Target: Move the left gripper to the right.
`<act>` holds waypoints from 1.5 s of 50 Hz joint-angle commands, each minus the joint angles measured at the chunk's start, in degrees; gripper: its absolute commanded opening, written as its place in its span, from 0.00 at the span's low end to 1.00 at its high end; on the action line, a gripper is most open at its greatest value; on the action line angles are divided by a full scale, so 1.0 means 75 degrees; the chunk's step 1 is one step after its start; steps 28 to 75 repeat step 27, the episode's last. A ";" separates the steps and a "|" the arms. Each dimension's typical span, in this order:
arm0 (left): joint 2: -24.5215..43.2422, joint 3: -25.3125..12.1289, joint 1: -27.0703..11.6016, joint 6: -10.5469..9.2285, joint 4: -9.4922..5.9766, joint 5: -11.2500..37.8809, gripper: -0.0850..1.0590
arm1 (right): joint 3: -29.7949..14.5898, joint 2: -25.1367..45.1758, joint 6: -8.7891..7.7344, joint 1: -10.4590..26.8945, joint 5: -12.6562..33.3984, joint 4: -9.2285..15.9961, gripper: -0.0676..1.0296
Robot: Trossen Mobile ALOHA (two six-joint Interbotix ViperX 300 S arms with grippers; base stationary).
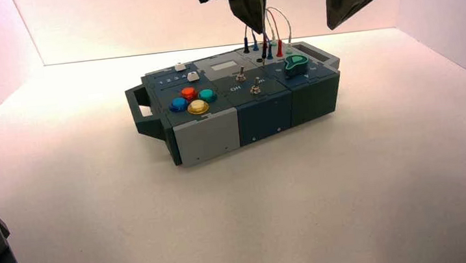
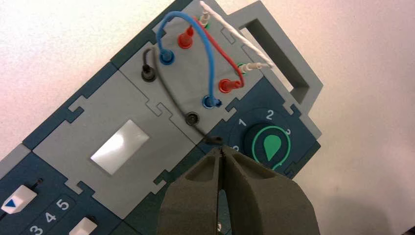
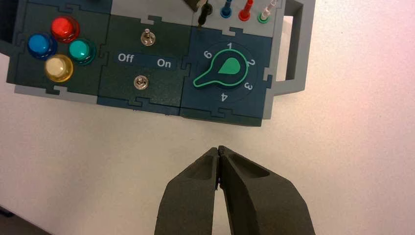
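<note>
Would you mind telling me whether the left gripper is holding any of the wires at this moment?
Yes. In the left wrist view the left gripper is shut on the end of the black wire.

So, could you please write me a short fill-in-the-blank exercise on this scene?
1. The left gripper hangs above the box, its fingers ____.
2. The knob is coloured ____.
3. The two toggle switches sit between the words Off and ____.
4. The right gripper hangs over the bare ____, beside the box.
Missing words: shut; green; On; table.
</note>
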 commanded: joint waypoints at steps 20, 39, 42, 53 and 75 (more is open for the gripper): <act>-0.0316 -0.0199 0.0012 -0.0047 0.0105 -0.0035 0.05 | -0.0281 -0.0117 0.0023 0.0000 0.0035 0.0035 0.04; -0.0293 -0.0187 0.0000 -0.0047 0.0164 -0.0023 0.05 | -0.0281 -0.0117 0.0023 -0.0012 0.0035 0.0023 0.04; -0.0293 -0.0187 0.0000 -0.0047 0.0164 -0.0023 0.05 | -0.0281 -0.0117 0.0023 -0.0012 0.0035 0.0023 0.04; -0.0293 -0.0187 0.0000 -0.0047 0.0164 -0.0023 0.05 | -0.0281 -0.0117 0.0023 -0.0012 0.0035 0.0023 0.04; -0.0293 -0.0187 0.0000 -0.0047 0.0164 -0.0023 0.05 | -0.0281 -0.0117 0.0023 -0.0012 0.0035 0.0023 0.04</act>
